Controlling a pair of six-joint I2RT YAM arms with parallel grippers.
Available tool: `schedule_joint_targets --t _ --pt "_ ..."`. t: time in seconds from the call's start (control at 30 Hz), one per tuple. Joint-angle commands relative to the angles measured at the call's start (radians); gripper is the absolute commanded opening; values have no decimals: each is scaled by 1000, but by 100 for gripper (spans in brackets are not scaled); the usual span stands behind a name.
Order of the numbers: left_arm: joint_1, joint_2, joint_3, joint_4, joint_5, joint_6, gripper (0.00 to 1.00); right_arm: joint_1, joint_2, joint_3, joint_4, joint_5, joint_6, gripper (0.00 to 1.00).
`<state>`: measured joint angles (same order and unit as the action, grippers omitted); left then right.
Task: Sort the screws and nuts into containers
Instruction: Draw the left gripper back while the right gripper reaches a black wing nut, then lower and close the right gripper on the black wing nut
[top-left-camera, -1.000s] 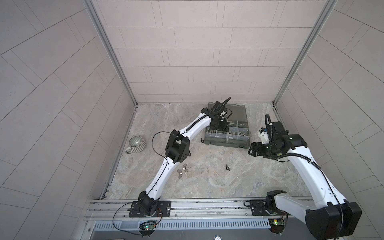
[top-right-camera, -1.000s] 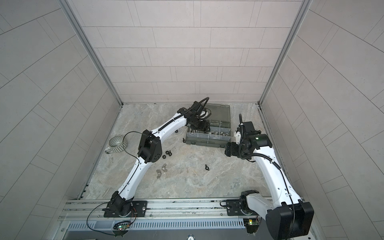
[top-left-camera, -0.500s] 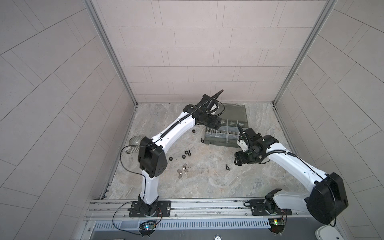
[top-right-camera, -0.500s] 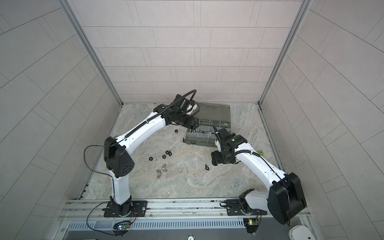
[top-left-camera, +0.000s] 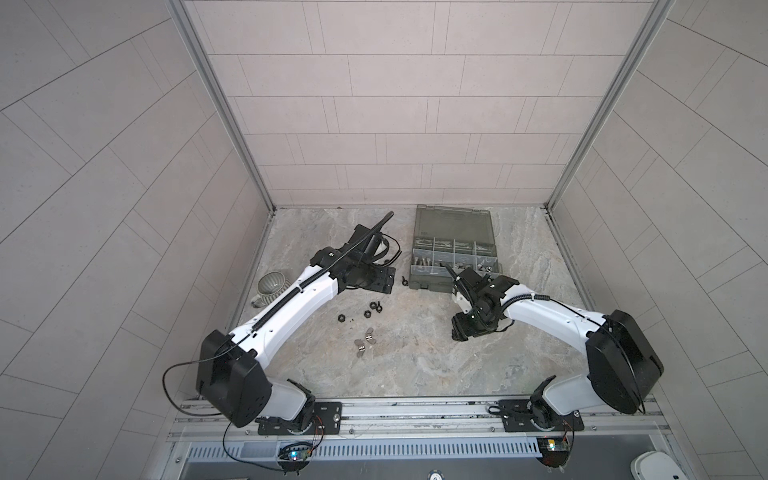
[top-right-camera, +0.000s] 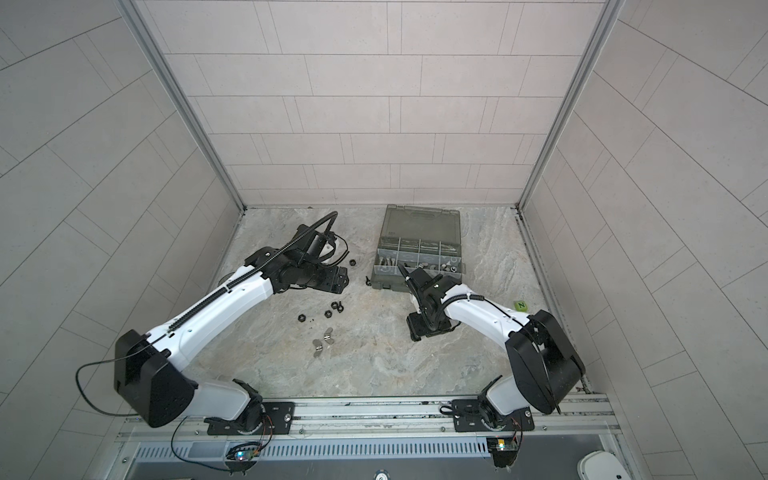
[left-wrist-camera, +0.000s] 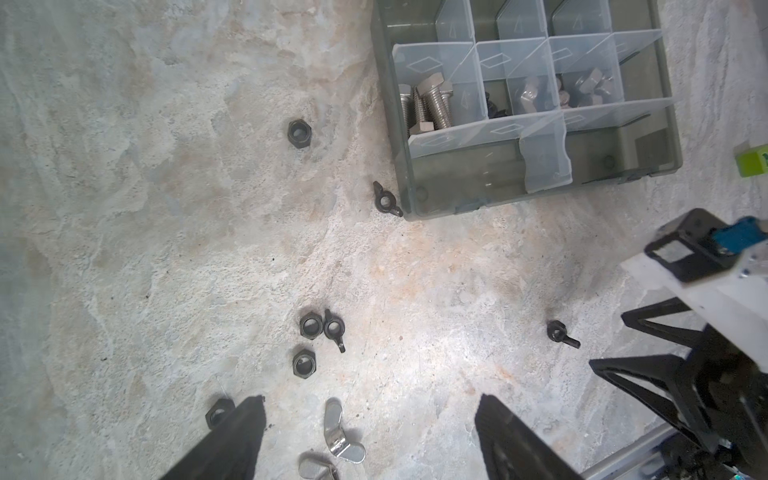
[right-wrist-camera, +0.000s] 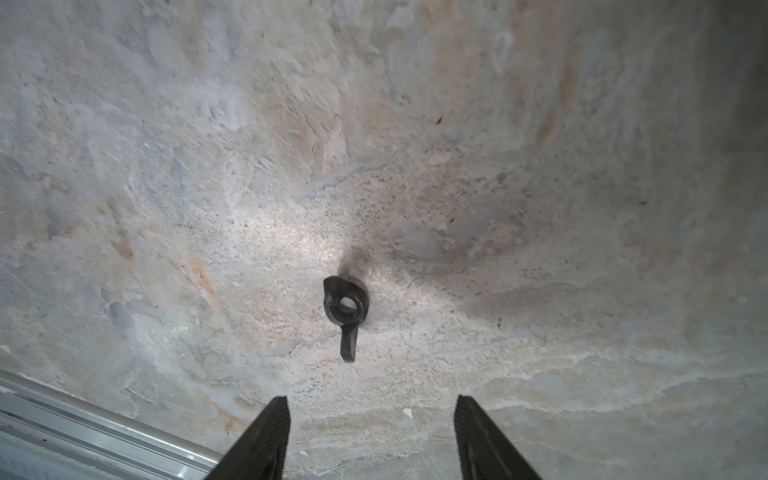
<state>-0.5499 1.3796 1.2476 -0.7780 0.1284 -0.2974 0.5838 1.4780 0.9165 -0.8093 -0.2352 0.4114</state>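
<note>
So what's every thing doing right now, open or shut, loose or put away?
Box, lid open.
Screws, put away in one compartment.
Left hand, open, empty.
Right hand, open, empty.
Black wing nut near right hand, loose, not held.
Silver wing nuts, loose, unsorted.

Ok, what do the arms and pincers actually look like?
White shells on left arm and right arm, bulky black joint housings. Black ribbed conduit runs along each; a thin loose black wire loops at the left base. Black tapered fingers on left pincer and right pincer.
</note>
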Motion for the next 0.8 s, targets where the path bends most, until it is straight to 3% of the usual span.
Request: schedule_joint_targets --t 0.0,0.27,0.77 --pt "10 -67 -33 -2 -32 -22 90 16 36 -1 13 26 2 60" --pt "25 -126 -69 -31 -48 -32 92 48 91 4 41 51 12 53" --pt "48 -163 -82 -63 -73 -26 92 49 163 20 83 28 10 49"
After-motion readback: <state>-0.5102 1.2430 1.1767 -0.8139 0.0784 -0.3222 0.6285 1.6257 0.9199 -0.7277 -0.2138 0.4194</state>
